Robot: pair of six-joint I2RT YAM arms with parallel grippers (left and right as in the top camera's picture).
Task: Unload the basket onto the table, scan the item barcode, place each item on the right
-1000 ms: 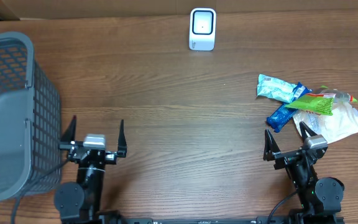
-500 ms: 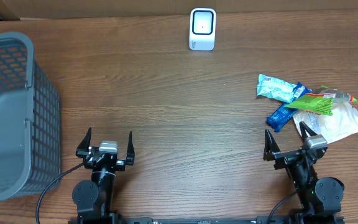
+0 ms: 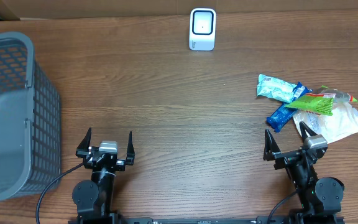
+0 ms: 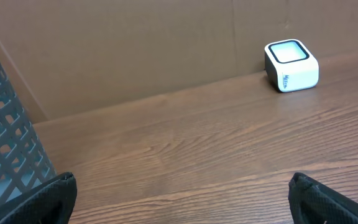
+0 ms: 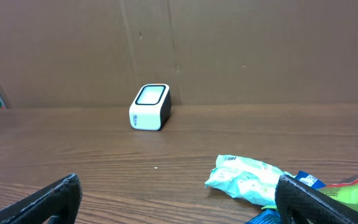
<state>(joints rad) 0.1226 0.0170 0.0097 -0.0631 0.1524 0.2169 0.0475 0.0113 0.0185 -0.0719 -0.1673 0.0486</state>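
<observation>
The white barcode scanner (image 3: 202, 28) stands at the far edge of the table, its window facing up; it also shows in the left wrist view (image 4: 291, 65) and the right wrist view (image 5: 150, 107). A pile of items lies at the right: a light teal packet (image 3: 275, 88) (image 5: 244, 177), a blue bar (image 3: 286, 111), a green packet (image 3: 316, 102) and a clear bag (image 3: 337, 121). My left gripper (image 3: 110, 133) (image 4: 182, 190) is open over bare wood near the front edge. My right gripper (image 3: 285, 132) (image 5: 178, 190) is open just in front of the pile, holding nothing.
A grey mesh basket (image 3: 11, 118) (image 4: 5, 143) fills the left side of the table, close to my left arm. A cardboard wall (image 5: 229, 43) runs behind the scanner. Bare wooden tabletop (image 3: 185, 106) lies between the two arms and the scanner.
My left arm has shifted to the right, away from the basket, and has since held still. The right arm and the items have not moved.
</observation>
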